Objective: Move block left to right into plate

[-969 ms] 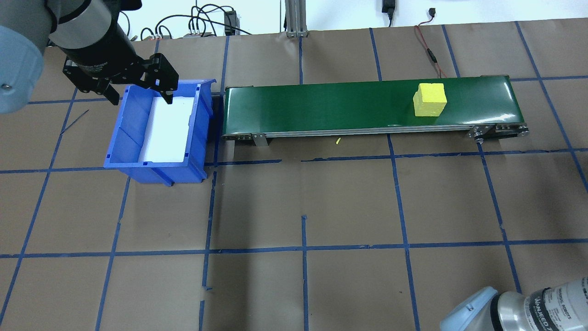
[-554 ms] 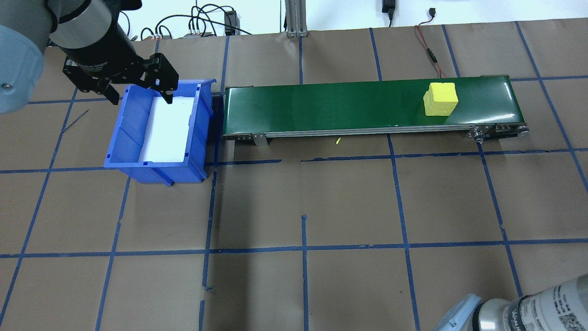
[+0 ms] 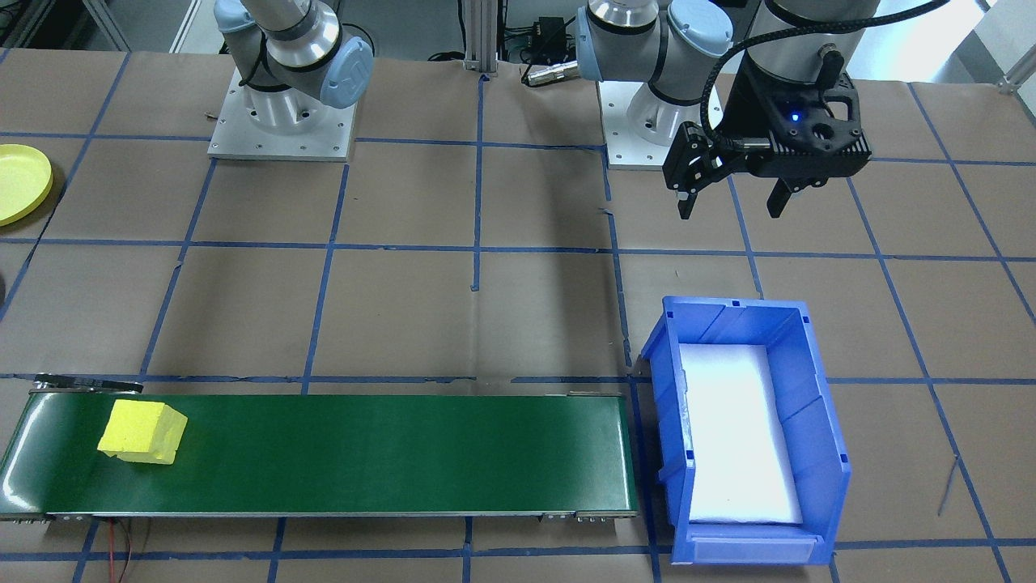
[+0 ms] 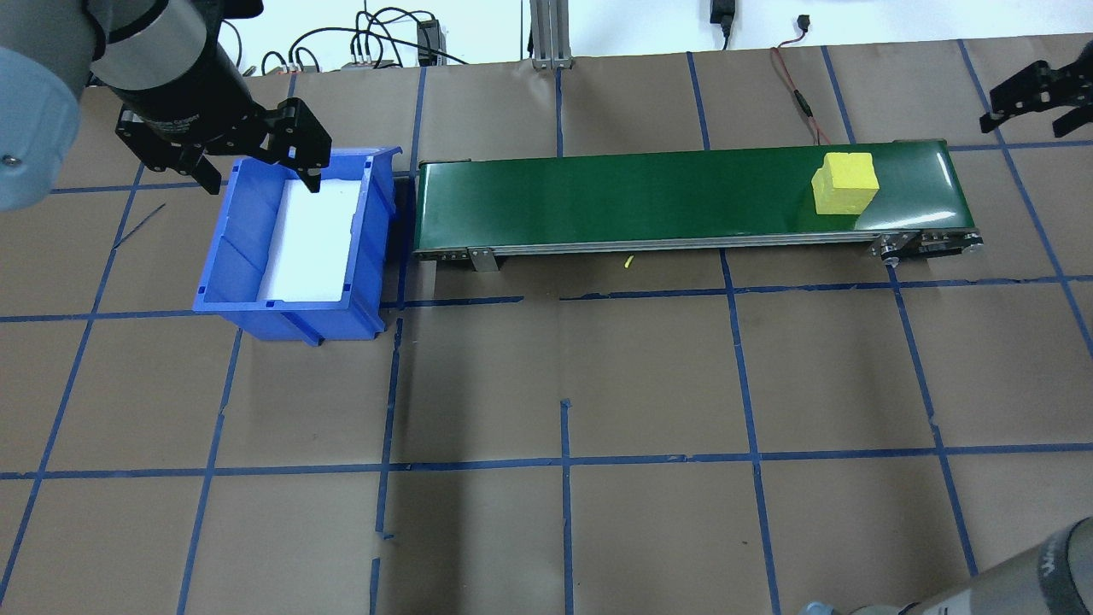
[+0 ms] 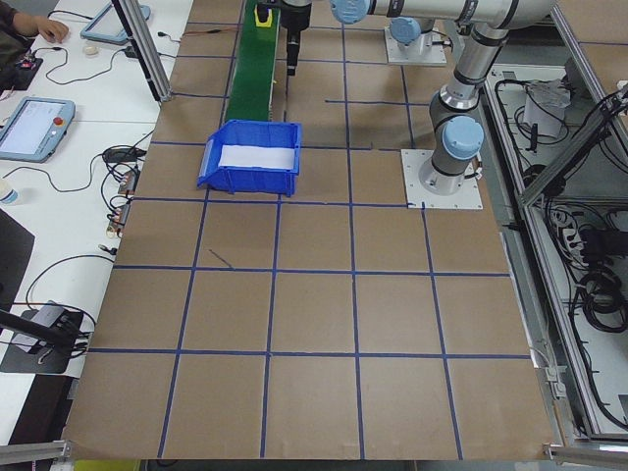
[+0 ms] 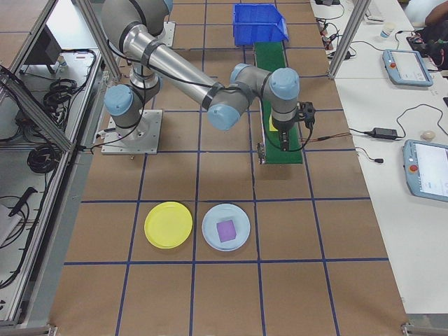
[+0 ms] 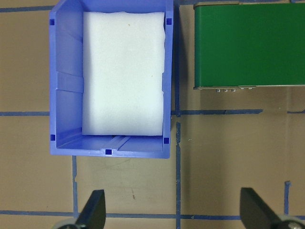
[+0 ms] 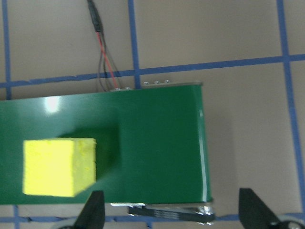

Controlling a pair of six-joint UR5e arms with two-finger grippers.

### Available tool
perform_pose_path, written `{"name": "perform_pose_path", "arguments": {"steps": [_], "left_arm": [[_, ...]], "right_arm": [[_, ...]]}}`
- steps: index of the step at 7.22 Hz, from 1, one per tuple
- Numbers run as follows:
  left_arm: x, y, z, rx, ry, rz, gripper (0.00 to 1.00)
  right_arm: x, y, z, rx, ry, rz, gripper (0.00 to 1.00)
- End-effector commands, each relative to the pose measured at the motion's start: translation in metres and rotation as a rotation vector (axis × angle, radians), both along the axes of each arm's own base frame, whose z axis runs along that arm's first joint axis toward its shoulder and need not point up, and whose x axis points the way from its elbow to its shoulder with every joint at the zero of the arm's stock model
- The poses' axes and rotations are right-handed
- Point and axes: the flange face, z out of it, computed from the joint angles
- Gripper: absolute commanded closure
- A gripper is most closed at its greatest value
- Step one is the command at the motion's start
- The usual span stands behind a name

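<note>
The block (image 4: 844,183) sits on the green belt (image 4: 640,198) near its right end, apart from both claws. The plate (image 6: 168,225) lies on the desk (image 4: 649,376) well away from the belt, beside a pale blue plate (image 6: 226,227) holding a purple piece; in the front-facing view it is cut off at the edge. The right claw (image 4: 1035,94) hangs wide and empty past the belt's end, half cut off in the overhead view. The left claw (image 3: 733,194) is wide and empty near the bin (image 3: 749,437). Only finger tips (image 8: 94,210) show in the wrist views.
</note>
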Motion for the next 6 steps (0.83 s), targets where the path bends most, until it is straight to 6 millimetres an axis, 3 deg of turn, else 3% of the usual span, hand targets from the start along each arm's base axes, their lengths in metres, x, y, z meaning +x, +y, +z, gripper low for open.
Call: {"name": "perform_pose_path", "arguments": {"steps": [1, 2, 4, 6], "left_arm": [[0.000, 0.000, -0.001, 0.002, 0.000, 0.000, 0.00], [0.000, 0.000, 0.000, -0.001, 0.002, 0.000, 0.00], [0.000, 0.000, 0.000, -0.001, 0.002, 0.000, 0.00], [0.000, 0.000, -0.001, 0.000, 0.002, 0.000, 0.00]], "right_arm": [[0.044, -0.028, -0.022, -0.015, -0.181, -0.065, 0.00], [0.043, -0.036, -0.046, 0.001, -0.234, -0.053, 0.01], [0.038, -0.038, -0.065, -0.001, -0.214, -0.046, 0.02], [0.022, -0.040, -0.099, 0.055, -0.177, -0.045, 0.03]]}}
